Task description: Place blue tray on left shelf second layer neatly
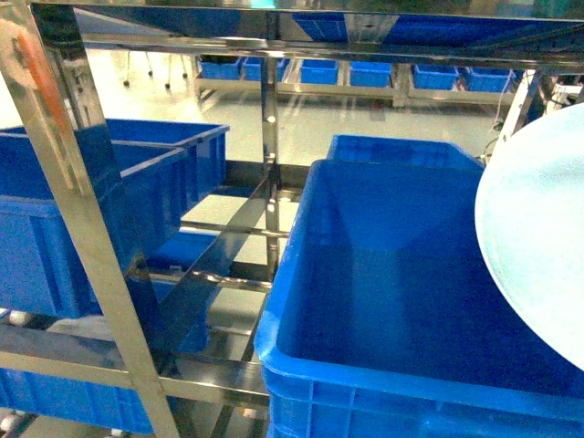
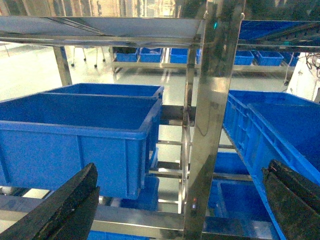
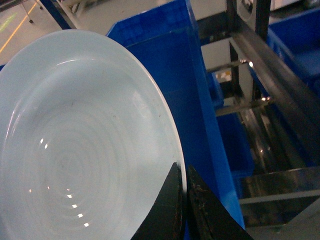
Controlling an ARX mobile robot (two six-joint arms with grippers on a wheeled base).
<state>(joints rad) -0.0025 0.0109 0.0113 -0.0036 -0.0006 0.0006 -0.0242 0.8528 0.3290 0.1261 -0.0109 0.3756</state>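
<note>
The blue tray is a pale blue round dish with a low rim. It is held up on edge, tilted, over a deep blue crate, and shows at the right edge of the head view as the blue tray. My right gripper is shut on the tray's rim, one finger on each face. The left shelf is a shiny steel rack with square posts and cross rails. My left gripper is open and holds nothing, facing a steel post of the rack.
Deep blue crates sit on the rack's left tier, and more blue crates stand to the right. Lower crates show beneath the rails. A far rack with blue crates stands across the pale floor.
</note>
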